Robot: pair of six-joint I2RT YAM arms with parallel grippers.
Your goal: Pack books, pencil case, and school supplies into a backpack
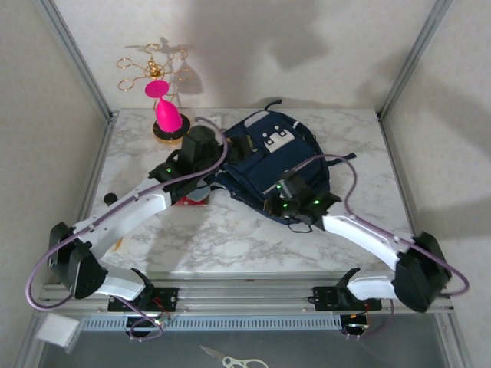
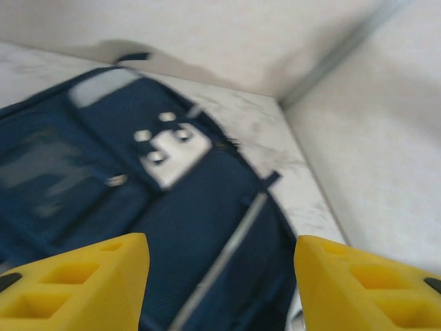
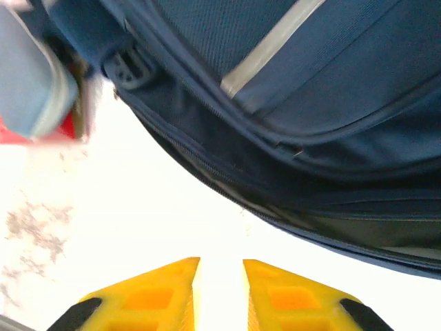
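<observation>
Yellow fingers (image 2: 83, 283) of the left hand (image 2: 220, 269) are seen closest. They are spread wide apart with nothing between them. They are held above the backpack (image 2: 207, 227) and aimed across its pale front patch toward the far corner of the desk (image 2: 265, 127). So wide a spread is judged to suit a reach for a fold of fabric or for the next item, not a grip already made.

The right hand (image 3: 220, 276) is held low over bare desk at the near edge of the backpack (image 3: 310, 103), where the zip seam runs. Its fingers are drawn almost together, a slim gap is left between them, and nothing is gripped. It is probably placed there so the seam can be caught and the opening lifted.

From above, the backpack (image 1: 268, 153) is seen lying flat, front upward, its top loop turned toward the back wall, so that both arms can reach its sides.

The pencil case (image 3: 31, 76) is laid over the red box (image 3: 17, 134) just beside the backpack, under the left arm. Neither is packed yet. What the backpack already holds cannot be told.
</observation>
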